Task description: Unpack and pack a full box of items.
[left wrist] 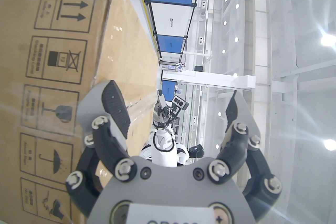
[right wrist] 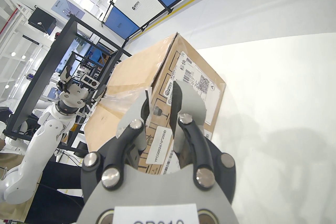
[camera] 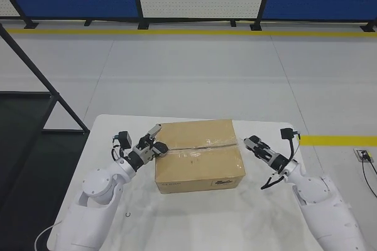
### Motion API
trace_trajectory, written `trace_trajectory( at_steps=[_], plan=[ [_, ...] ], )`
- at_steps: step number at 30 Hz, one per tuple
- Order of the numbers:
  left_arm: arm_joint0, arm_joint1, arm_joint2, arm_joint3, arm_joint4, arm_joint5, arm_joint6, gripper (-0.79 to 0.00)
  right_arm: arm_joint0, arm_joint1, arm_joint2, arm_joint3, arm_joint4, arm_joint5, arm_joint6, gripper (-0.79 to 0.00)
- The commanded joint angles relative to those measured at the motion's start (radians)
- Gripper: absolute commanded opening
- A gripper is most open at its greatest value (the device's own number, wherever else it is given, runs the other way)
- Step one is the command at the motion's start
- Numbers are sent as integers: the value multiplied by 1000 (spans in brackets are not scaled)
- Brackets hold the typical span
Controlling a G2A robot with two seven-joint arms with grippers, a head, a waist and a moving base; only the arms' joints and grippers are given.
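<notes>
Top view: one closed cardboard box (camera: 200, 154) sits in the middle of the worktop (camera: 195, 219). One strip of clear tape (camera: 207, 147) runs along its top seam, and its contents are hidden. There are two claws. The left claw (camera: 157, 140) is at the box's left top edge, and the right claw (camera: 252, 145) is just beside its right side.

Left wrist view: the left claw (left wrist: 176, 107) is spread wide and holds nothing. One finger (left wrist: 115, 107) overlaps the box edge, and I cannot tell whether it touches. The box is cut off here.

Right wrist view: the right claw (right wrist: 161, 107) is parted narrowly and empty, facing the box's labelled side.
</notes>
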Motion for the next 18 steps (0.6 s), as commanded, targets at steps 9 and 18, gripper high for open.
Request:
trace_trajectory(
  at_steps=[9, 18],
  plan=[
    [15, 3, -11, -23, -8, -4, 5, 0, -14, 16, 53, -90, 49, 75, 35, 0],
    [31, 6, -22, -40, -11, -8, 6, 0, -8, 19, 37, -121, 23, 113, 50, 0]
  ],
)
